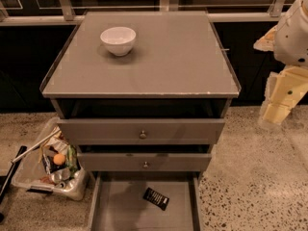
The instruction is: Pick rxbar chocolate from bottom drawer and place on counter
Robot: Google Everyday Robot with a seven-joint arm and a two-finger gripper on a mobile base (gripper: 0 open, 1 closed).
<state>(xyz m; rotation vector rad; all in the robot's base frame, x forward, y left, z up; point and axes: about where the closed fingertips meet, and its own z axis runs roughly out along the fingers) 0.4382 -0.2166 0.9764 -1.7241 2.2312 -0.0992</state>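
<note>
Below the bench's (183, 57) front edge, the bottom drawer (115, 208) stands open, exposing the rxbar chocolate (156, 198) flat on its floor for a reach from above. My tool (281, 97) hangs beyond the bench's right edge; it is fully open.

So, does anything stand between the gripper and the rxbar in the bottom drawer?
Nothing visible does. The gripper hangs right of the counter; the rxbar lies uncovered in the open bottom drawer, forward of the upper drawers.
</note>
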